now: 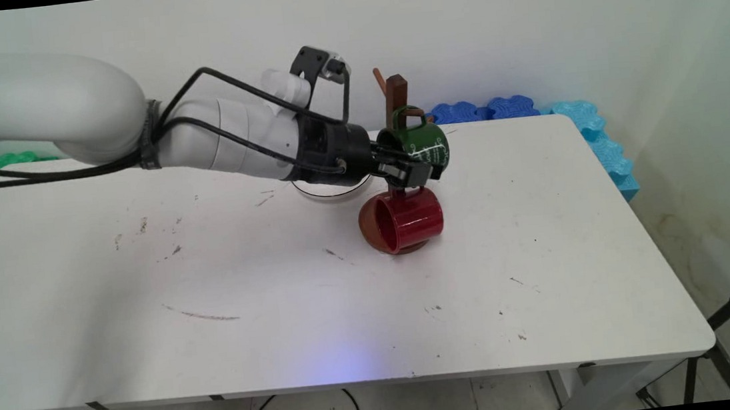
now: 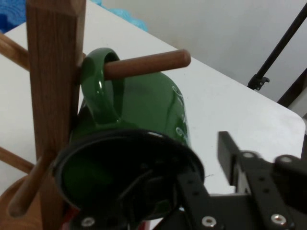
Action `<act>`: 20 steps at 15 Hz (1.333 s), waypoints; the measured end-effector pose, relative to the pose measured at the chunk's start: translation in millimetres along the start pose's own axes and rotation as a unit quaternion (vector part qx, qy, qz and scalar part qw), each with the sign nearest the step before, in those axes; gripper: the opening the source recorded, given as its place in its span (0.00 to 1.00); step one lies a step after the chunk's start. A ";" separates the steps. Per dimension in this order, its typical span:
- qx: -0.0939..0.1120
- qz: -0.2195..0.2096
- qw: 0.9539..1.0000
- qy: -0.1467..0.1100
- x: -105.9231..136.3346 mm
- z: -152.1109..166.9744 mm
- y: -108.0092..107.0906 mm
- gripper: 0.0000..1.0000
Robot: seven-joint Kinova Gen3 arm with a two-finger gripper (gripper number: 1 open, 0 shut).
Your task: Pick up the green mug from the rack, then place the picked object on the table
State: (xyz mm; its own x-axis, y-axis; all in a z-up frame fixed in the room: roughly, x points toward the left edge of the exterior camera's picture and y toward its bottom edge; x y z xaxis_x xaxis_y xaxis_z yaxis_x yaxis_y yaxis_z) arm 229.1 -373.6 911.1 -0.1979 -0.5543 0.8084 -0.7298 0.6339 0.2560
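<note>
Green mug [image 2: 144,115] hangs by its handle on the wooden rack's peg [image 2: 144,64]; jaws pinch its rim, needing a gentle, level hold above the red mug [image 1: 403,221].

White desk [image 1: 545,268], scuffed. Arm reaches in from the left; gripper [image 1: 411,167] at the rim of a green mug [image 1: 422,142], one finger inside the mouth. Mug's handle hooked over a peg of a wooden mug tree [image 1: 396,95]. Red mug [image 1: 406,220] hangs just below, mouth facing left. Blue foam tiles [image 1: 599,135] line the far edge.
</note>
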 end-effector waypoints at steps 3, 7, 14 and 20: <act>-0.001 0.003 1.000 0.008 0.7 0.4 0.7 0.00; -0.004 0.006 1.000 0.020 2.5 -1.5 2.3 0.00; -0.024 0.011 0.999 0.030 10.8 -22.3 17.0 0.00; -0.049 0.011 0.998 0.025 14.0 -56.9 38.5 0.00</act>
State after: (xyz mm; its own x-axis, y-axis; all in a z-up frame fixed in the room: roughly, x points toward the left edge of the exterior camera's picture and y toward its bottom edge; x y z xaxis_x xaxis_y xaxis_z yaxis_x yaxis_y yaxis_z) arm 235.5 -326.3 962.4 -0.1785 -0.5133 0.8395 -0.6581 0.6965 0.2860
